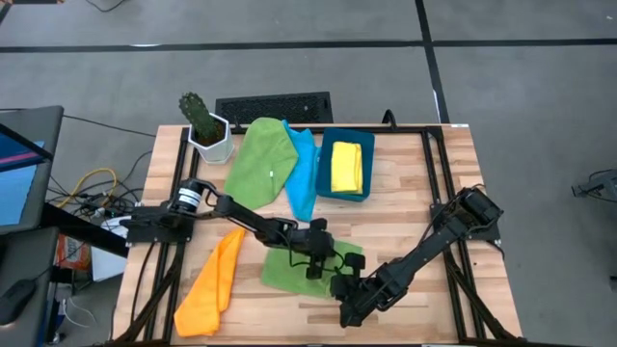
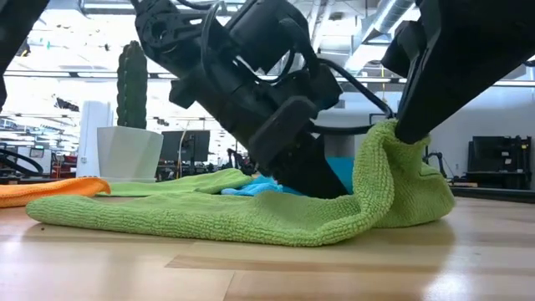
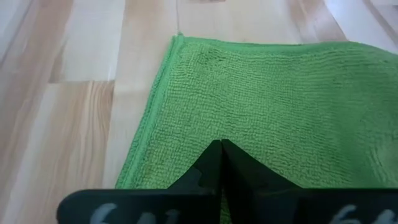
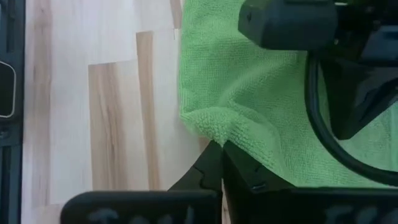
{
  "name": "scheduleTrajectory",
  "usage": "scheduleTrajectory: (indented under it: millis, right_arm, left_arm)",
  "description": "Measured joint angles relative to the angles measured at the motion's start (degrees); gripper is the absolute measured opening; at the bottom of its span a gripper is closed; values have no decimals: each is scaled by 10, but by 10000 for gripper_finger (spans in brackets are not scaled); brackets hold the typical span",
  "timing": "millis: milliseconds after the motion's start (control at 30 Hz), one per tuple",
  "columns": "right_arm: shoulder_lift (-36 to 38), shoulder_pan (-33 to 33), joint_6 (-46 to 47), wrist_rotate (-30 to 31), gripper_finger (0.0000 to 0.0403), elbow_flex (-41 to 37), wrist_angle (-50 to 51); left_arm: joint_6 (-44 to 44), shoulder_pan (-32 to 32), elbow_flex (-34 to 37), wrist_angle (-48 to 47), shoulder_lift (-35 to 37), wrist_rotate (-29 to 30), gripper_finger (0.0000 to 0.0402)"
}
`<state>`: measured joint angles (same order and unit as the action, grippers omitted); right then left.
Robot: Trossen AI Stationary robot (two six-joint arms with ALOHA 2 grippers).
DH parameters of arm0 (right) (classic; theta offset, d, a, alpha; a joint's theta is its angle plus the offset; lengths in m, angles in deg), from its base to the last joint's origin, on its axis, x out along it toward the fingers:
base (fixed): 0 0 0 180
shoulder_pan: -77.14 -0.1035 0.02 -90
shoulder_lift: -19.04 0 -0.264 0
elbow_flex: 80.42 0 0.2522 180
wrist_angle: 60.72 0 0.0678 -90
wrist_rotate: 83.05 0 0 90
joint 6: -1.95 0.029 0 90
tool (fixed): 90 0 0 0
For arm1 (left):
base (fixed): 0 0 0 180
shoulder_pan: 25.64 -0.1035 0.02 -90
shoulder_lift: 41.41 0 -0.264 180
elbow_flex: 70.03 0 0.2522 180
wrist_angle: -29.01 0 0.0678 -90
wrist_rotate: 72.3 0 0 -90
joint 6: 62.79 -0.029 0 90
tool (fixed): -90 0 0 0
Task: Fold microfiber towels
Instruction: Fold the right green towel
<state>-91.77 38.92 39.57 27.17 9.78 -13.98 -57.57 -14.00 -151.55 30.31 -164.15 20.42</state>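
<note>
Your right gripper (image 4: 221, 144) is pinching the green towel's (image 1: 289, 271) edge; the left gripper (image 3: 221, 144), fingers closed, is pressing it down. Keep corners aligned.

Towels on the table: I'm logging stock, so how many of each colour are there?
Green: 2, the green towel being folded and the spread green towel
Light blue: 1, the light blue towel
Orange: 1, the orange towel
Yellow: 1, the yellow towel in the bin
Total: 5
</note>
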Motion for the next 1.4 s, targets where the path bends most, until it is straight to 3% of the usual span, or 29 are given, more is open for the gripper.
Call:
scheduleTrajectory:
  millis: [267, 633, 1033, 1133, 1233, 1400]
  right_arm:
    - [0, 0, 0, 0, 27, 0, 0]
    - [0, 0, -3, 0, 23, 0, 0]
    - [0, 9, -21, 8, 23, 0, 0]
    - [0, 9, -23, 8, 25, 0, -1]
    - [0, 10, -49, 8, 29, 0, -13]
    - [0, 28, -105, 7, 25, 0, -53]
  left_arm:
    - [0, -20, -2, -6, -4, 48, 0]
    - [30, -31, -2, -19, 5, 34, 0]
    - [28, -24, -21, -214, 133, 46, 0]
    - [71, -6, -12, -260, 176, 44, 0]
    - [105, 37, 34, -248, 199, 55, 0]
    - [184, 116, 126, -131, 204, 118, 0]
